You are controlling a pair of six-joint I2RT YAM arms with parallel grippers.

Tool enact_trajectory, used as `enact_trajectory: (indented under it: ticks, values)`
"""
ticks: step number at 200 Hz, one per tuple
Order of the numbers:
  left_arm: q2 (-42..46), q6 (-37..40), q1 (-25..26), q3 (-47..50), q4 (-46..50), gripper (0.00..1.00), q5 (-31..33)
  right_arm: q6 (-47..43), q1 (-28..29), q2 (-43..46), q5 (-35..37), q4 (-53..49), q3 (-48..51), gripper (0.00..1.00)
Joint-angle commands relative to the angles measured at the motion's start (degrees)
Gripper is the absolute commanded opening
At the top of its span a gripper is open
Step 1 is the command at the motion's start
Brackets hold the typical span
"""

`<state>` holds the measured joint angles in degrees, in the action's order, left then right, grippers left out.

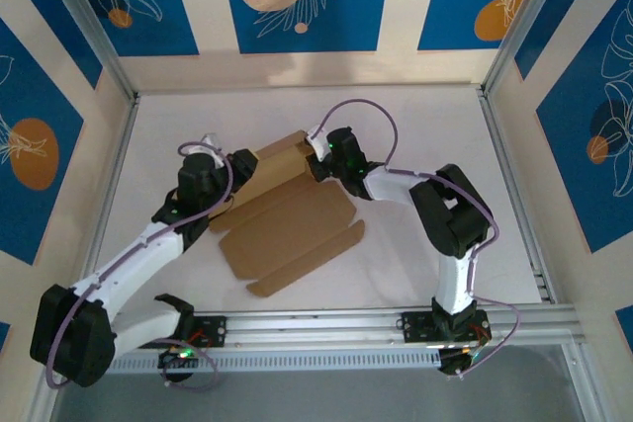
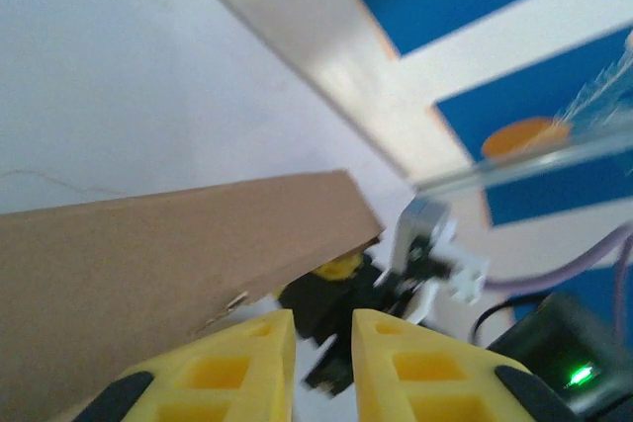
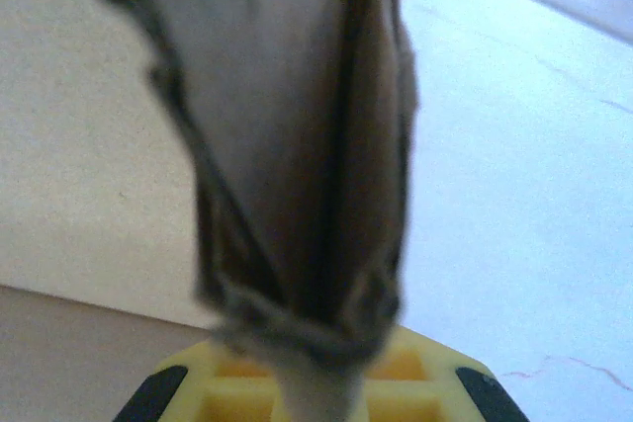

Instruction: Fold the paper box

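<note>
On the surface (image 1: pixel 425 135), my right pincer (image 3: pixel 315 368) is pinching the box (image 1: pixel 287 224) by its raised far flap; my left pincer (image 2: pixel 323 348) is hovering slightly spread beside it. Most panels are lying flat, unfolded.

paper box (image 1: pixel 287 219) sits mid bench (image 1: pixel 425 135): near panels flat on it, far flap raised. left pincer (image 1: pixel 241 163) just beside the flap's left end, right pincer (image 1: pixel 318 160) at its right end, flap between its fingers (image 3: pixel 430 382).
</note>
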<state>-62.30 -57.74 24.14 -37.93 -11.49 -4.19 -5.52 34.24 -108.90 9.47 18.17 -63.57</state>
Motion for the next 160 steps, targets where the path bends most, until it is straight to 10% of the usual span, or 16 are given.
enact_trajectory:
  ticks: [1,39,69,160]
  values:
    - [5.5,14.7,0.2,-3.7,6.7,0.29,-1.2,-0.8,-0.3,3.1,-8.0,-5.0,0.3,0.01]
    - [12.5,30.7,-0.1,-12.1,24.6,0.64,14.0,-4.2,-3.1,7.9,-16.4,-10.5,2.5,0.01]
    - [9.3,32.7,-1.7,-15.4,26.0,0.67,14.1,-6.3,-8.1,9.6,-28.2,-11.3,3.7,0.03]
    - [-37.2,26.9,-9.9,-33.3,8.1,0.64,-30.9,-16.2,-12.6,0.9,-33.2,0.2,-0.7,0.10]
